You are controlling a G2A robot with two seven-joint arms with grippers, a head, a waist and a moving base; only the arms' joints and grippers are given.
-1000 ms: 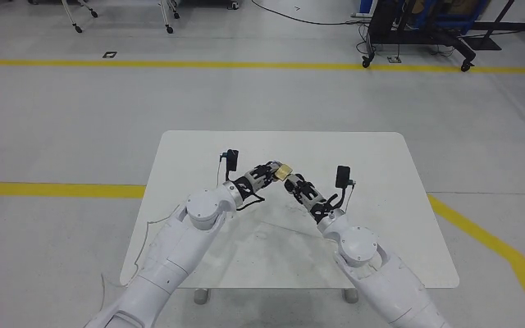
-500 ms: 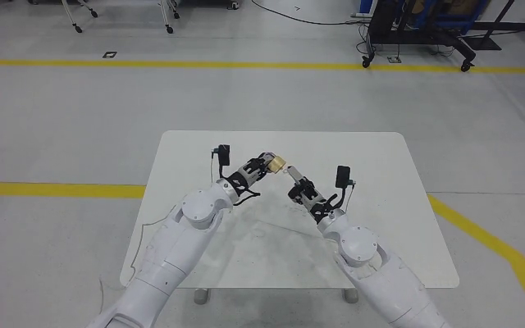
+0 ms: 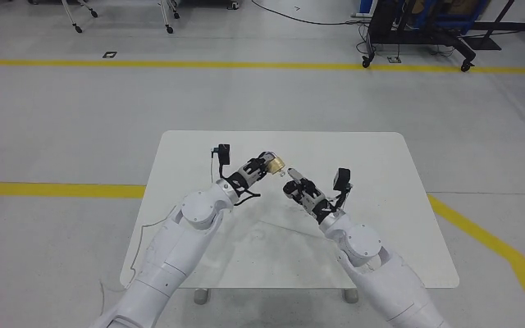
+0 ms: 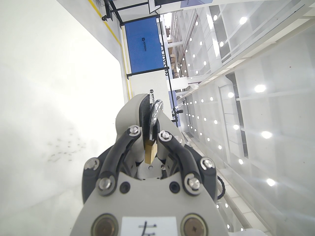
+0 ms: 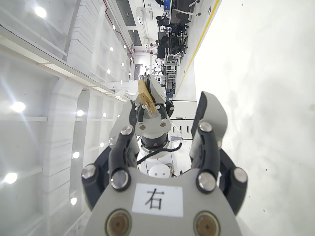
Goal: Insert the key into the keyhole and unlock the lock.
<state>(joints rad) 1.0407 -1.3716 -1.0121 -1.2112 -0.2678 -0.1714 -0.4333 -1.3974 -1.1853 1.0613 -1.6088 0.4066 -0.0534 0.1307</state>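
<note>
As the left end effector clamps the brass lock mid-frame above the table, the right end effector hangs spread apart beside it; rigid, slick metal, probably best gripped across flat faces

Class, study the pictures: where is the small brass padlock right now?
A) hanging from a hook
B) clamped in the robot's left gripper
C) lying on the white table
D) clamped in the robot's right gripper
B: the small brass padlock is clamped between the fingers of the left gripper, held off the white table, while the right gripper faces it, open with nothing in it.
</note>
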